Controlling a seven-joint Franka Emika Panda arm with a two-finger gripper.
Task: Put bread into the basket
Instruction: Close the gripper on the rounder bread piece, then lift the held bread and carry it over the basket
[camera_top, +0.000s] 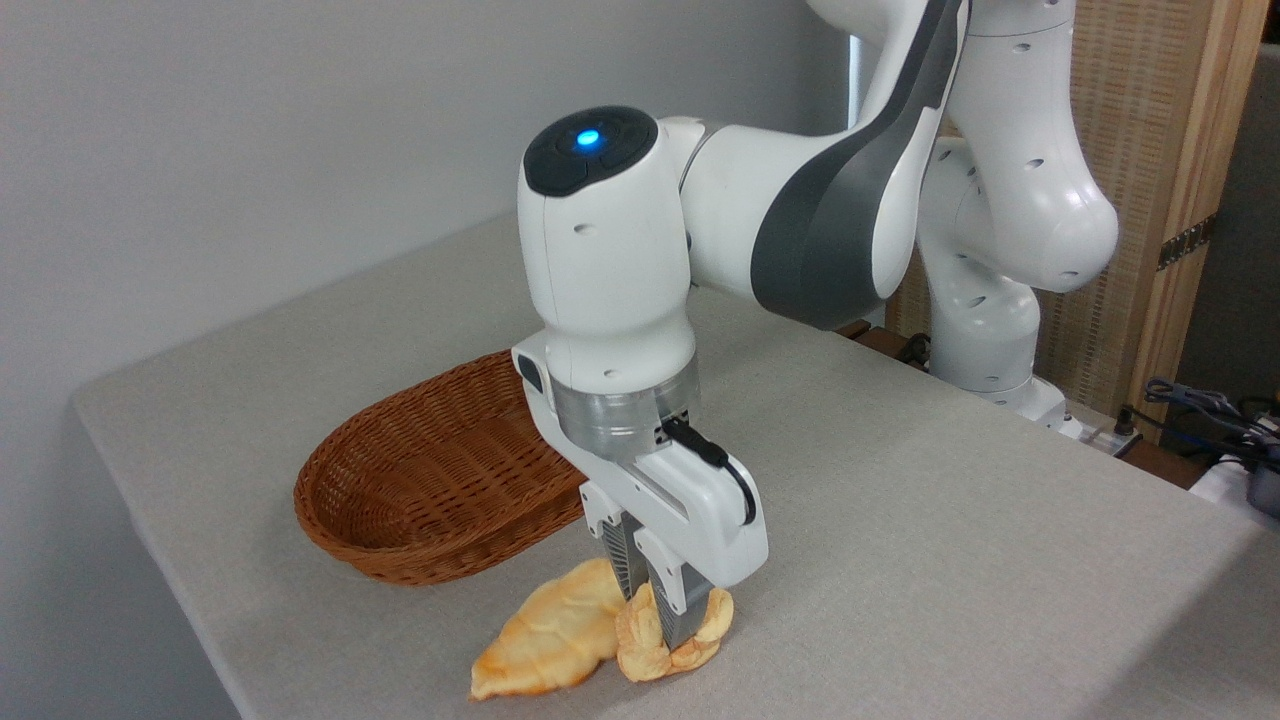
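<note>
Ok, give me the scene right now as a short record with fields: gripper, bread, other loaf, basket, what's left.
gripper: gripper lowered onto the bread, fingers on either side of it; a firm grip cannot be confirmed
bread: small bun on the table, near the front edge
other loaf: longer flat loaf lying against the bun on its left side
basket: wicker basket behind and left of the breads; nothing seen inside
what's left: bun not yet lifted or in the basket
</note>
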